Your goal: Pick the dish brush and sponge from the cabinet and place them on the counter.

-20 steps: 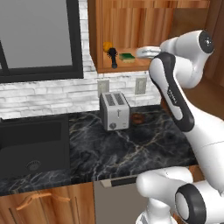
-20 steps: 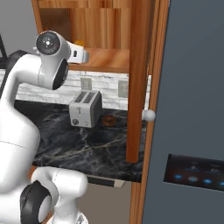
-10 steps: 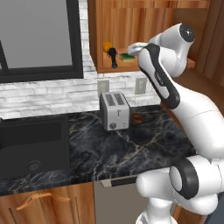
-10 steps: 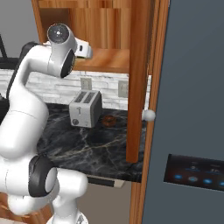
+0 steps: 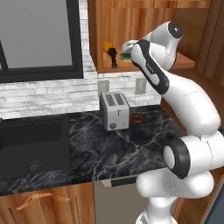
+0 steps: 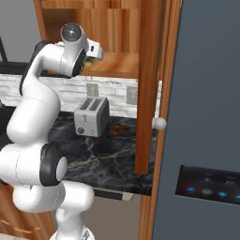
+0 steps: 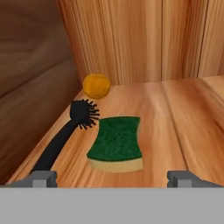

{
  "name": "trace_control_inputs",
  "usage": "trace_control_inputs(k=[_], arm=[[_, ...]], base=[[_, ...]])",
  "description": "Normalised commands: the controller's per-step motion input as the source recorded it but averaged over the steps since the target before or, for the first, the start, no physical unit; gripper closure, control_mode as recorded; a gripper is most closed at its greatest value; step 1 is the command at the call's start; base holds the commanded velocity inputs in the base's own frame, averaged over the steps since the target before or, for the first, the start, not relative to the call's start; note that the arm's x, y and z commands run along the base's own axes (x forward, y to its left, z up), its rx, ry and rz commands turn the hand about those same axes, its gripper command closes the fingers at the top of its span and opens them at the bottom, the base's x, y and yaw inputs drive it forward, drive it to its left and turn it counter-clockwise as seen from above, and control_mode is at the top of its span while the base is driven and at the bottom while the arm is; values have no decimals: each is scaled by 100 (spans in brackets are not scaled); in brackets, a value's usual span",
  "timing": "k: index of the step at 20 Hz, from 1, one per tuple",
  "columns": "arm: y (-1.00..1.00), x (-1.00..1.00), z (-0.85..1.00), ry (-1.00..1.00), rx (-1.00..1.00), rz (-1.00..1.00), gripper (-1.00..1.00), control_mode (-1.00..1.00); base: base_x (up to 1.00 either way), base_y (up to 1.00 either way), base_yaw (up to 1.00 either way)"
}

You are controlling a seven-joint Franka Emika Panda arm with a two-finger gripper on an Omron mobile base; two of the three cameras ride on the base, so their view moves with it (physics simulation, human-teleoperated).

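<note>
One sponge (image 7: 116, 142), one dish brush (image 7: 65, 135), one orange ball (image 7: 96, 85).

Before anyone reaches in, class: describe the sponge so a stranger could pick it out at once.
Look in the open wooden cabinet above the toaster. On its shelf, the sponge lies beside a black dish brush and an orange ball. It's the flat green-topped block with a yellow underside.

on the cabinet (image 7: 175, 109) shelf there was one dish brush (image 7: 65, 135), one sponge (image 7: 116, 142) and one orange ball (image 7: 96, 85); down on the counter (image 5: 109, 148) stood one toaster (image 5: 114, 110).
</note>
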Motion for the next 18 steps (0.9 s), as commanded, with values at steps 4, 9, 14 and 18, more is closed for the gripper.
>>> trace_control_inputs(k=[4,9,14,18], arm=[[1,30,-26,1,-1,0,-100,-100],[9,36,-21,1,-2,0,-100,-100],[4,39,-8,3,-2,0,-100,-100],[0,40,-6,4,-2,0,-100,-100]], base=[[0,0,0],[0,0,0],[0,0,0],[0,0,0]])
